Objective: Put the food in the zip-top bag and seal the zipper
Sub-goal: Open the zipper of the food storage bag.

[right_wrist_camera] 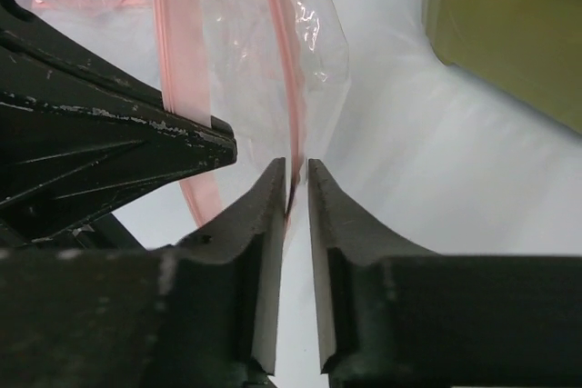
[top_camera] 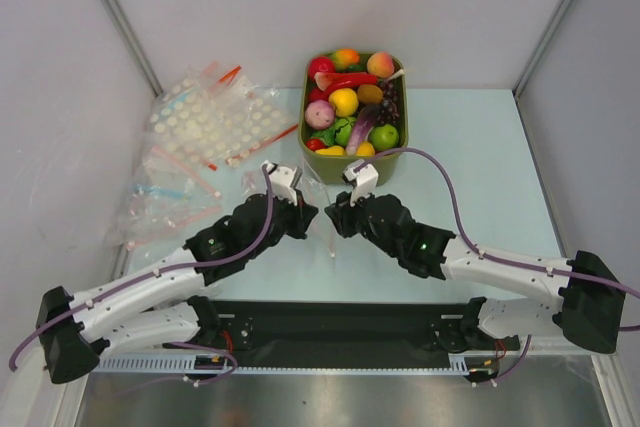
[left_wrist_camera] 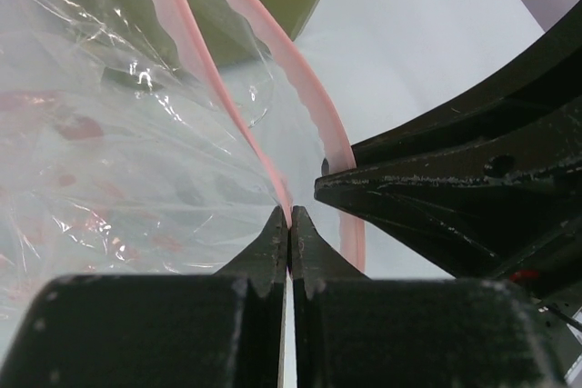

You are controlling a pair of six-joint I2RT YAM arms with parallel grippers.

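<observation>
Clear plastic zip-top bag (left_wrist_camera: pixel 136 134), empty, was between the two pincers. Left pincer (left_wrist_camera: pixel 289 224) was clenched on one lip of the pink zipper (left_wrist_camera: pixel 309 88); right pincer (right_wrist_camera: pixel 293 179) was closing on the other lip, mouth parted. Food (top_camera: pixel 352 107) lay in the green tub (top_camera: pixel 352 165) just beyond both pincers. Judged: filling and sealing outstanding.

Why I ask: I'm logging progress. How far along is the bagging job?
Done: nothing packed yet; the food sits in the olive tub, and none shows in the bag. In hand: the left gripper pinches one strip of the zipper and the right gripper is closing on the other, at the parted mouth of the zip-top bag. Left: loading the food and sealing the zipper.
</observation>
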